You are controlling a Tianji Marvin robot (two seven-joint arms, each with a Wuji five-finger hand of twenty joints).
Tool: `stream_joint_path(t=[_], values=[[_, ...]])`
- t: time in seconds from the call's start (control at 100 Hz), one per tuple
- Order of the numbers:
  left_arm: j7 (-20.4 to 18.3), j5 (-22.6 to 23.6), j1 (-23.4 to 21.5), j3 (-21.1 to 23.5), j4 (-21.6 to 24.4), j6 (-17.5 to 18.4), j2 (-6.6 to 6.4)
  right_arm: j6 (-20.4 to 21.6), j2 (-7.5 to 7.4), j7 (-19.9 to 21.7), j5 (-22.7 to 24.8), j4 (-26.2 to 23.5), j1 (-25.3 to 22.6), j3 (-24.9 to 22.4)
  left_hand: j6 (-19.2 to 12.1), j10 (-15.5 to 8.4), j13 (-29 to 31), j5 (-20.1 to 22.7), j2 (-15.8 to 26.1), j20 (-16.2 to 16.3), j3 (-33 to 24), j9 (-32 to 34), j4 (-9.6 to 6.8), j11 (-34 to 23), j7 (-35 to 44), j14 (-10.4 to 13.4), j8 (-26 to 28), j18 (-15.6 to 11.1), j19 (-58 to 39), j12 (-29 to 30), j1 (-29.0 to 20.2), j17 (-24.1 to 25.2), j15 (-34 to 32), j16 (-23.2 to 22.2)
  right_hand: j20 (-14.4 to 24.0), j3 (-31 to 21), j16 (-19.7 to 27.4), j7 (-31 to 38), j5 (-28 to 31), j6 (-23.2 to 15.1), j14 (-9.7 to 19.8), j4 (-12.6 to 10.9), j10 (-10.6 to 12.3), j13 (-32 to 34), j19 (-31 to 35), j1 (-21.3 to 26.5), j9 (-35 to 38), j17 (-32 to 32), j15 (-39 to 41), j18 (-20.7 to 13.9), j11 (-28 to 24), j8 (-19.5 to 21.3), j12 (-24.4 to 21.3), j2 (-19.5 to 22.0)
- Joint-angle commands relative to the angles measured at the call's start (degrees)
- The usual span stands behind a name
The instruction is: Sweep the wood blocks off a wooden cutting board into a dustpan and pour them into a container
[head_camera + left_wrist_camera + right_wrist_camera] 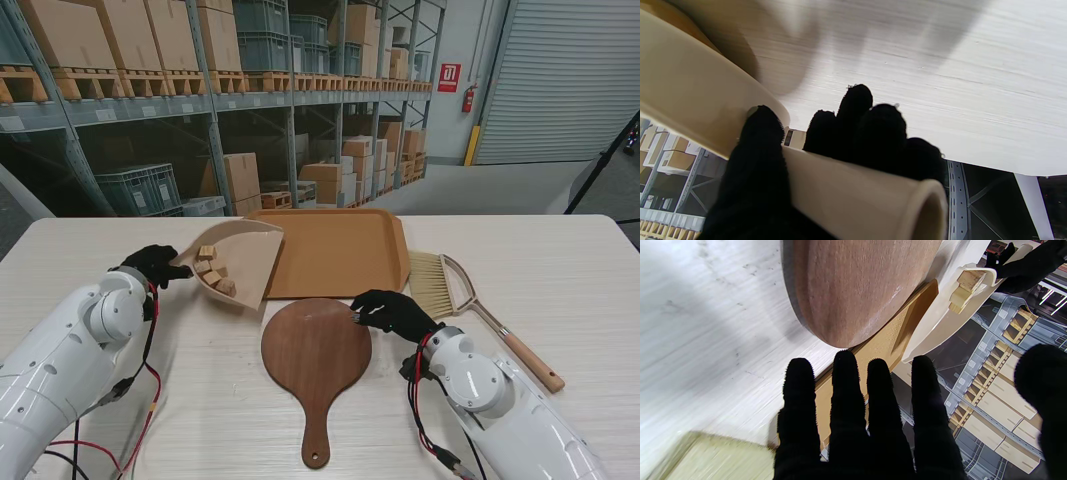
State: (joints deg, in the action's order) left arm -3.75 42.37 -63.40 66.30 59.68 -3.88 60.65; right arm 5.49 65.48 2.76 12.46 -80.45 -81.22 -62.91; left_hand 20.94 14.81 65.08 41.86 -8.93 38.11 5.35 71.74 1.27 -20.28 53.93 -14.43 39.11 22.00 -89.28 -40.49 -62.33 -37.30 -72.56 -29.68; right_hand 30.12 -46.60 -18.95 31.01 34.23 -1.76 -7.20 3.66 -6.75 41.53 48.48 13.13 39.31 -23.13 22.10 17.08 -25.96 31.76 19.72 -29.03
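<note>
My left hand (152,266) is shut on the handle (853,193) of the cream dustpan (243,258), which is lifted and tilted at the left edge of the tan tray (335,252). Several wood blocks (212,273) lie inside the pan; they also show in the right wrist view as blocks (964,286). The dark round cutting board (315,350) lies bare on the table, handle toward me. My right hand (392,312) hovers open at the board's right edge, fingers (846,396) spread and holding nothing.
A brush (440,283) with pale bristles and a wooden handle lies on the table to the right of the tray. The white table (560,270) stretches right and left. Warehouse shelving stands beyond the table's far edge.
</note>
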Motion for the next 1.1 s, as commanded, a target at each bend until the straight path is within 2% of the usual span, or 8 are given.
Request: stream_joint_path(t=[0.0,0.15,0.3,0.59,0.76,1.09], values=[[-0.86,-0.24,1.64,-0.46,-0.07,-0.16,0.74,0.11,0.06,0.72,0.06,-0.39,-0.62,-0.11,1.48,-18.85,3.09,1.50,10.11,-1.65,-4.76,1.32,-0.81,-52.46,4.16,12.54,-1.00,-4.96,0.13,1.16,-6.81,0.61,0.33,0.69,1.32,-0.15,-0.82,0.26,1.11,-0.64,0.25,-0.96,0.56,0.93,1.69,0.36,0.83,0.03,1.02,1.51,-1.15,-0.01,0.66,-0.42],[-1.21,-0.70,4.89,-4.08,-3.36,0.30,0.79,-0.05,0.10,0.62,-0.08,-0.45,-0.70,-0.25,1.61,-18.40,3.35,1.91,9.19,-2.12,-5.03,1.37,-1.15,-50.59,4.28,11.96,-2.46,-4.61,0.91,2.70,-6.65,0.28,2.53,1.08,1.33,-0.13,-0.81,0.21,1.13,-0.71,0.28,-0.95,0.56,0.90,1.70,0.38,0.78,0.01,1.01,1.57,-1.09,0.00,0.63,-0.51],[-1.52,0.09,6.80,-6.31,-4.49,-0.22,0.69,-0.33,0.17,0.69,-0.58,-0.42,-0.66,-0.13,1.95,-18.55,3.98,2.21,8.43,-3.08,-5.23,1.71,-1.42,-49.92,4.57,12.30,-3.29,-4.08,1.98,3.33,-6.65,-1.24,3.51,1.20,1.32,-0.15,-0.82,0.23,1.28,-0.77,0.26,-0.94,0.46,0.92,1.68,0.37,0.78,0.04,1.03,1.62,-1.05,0.02,0.61,-0.44],[-2.57,3.49,8.17,-7.86,-3.31,-4.25,0.28,-0.28,0.28,0.64,-1.06,-0.16,-0.41,0.32,3.53,-18.79,5.10,2.31,7.99,-4.32,-5.82,1.93,-1.91,-50.28,4.51,13.23,-4.25,-3.87,2.02,3.59,-7.61,-3.62,3.72,1.22,1.31,-0.56,-0.83,0.31,1.69,-0.85,0.29,-0.95,0.49,1.02,1.66,0.88,0.78,0.02,1.06,1.52,-1.05,0.09,0.63,-1.21],[-2.56,4.24,8.75,-8.29,-2.64,-7.40,0.40,-0.66,0.38,0.57,-1.47,-0.20,-0.38,0.36,4.40,-18.86,5.25,1.53,8.67,-4.95,-5.95,1.53,-1.72,-50.80,4.65,13.45,-4.19,-3.56,2.06,3.64,-8.21,-4.09,3.75,1.31,1.30,-0.70,-0.84,0.30,1.88,-0.81,0.24,-0.89,0.54,1.02,1.68,0.88,0.78,0.02,1.11,1.50,-1.05,0.12,0.63,-1.26],[-3.28,6.61,8.93,-8.41,-1.05,-10.78,0.17,-1.39,0.45,0.69,-2.06,-0.40,-0.45,0.45,5.56,-18.59,4.82,0.88,8.78,-5.68,-5.72,0.90,-1.39,-51.71,4.68,13.42,-4.32,-3.29,1.91,3.94,-9.40,-4.15,3.51,1.40,1.32,-0.76,-0.94,0.36,2.48,-0.58,0.22,-0.86,0.07,1.22,1.79,0.91,1.03,-0.10,1.34,1.50,-1.07,0.16,0.62,-1.25]])
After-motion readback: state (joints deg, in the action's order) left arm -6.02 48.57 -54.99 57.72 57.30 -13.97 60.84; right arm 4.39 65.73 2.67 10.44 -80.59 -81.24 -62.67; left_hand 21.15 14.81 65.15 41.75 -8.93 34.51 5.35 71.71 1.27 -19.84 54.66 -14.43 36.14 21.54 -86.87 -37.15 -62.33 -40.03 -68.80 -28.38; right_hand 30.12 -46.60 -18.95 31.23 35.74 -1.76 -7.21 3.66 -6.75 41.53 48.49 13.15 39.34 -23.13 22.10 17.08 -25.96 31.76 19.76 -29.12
